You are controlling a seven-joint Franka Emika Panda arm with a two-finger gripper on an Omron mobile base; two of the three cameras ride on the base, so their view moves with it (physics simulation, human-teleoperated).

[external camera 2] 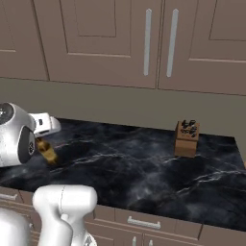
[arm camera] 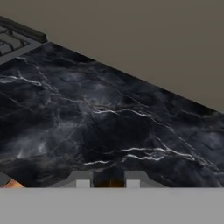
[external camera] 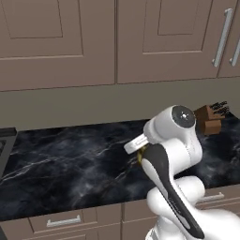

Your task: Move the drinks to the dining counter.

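The pincer (arm camera: 105, 180) pinches the amber beer bottle (external camera 2: 47, 150), lifted above the middle of the marble bench (external camera 2: 144, 168). A knife block (external camera 2: 186, 138) stands by the far edge. Carrying it to the dining counter seems still ahead.

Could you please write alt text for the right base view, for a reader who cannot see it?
At the left edge, the white arm's tool is shut on a slim amber bottle, tilted above a black white-veined marble worktop. A wooden knife block stands at the worktop's back right, under brown panelled cabinets.
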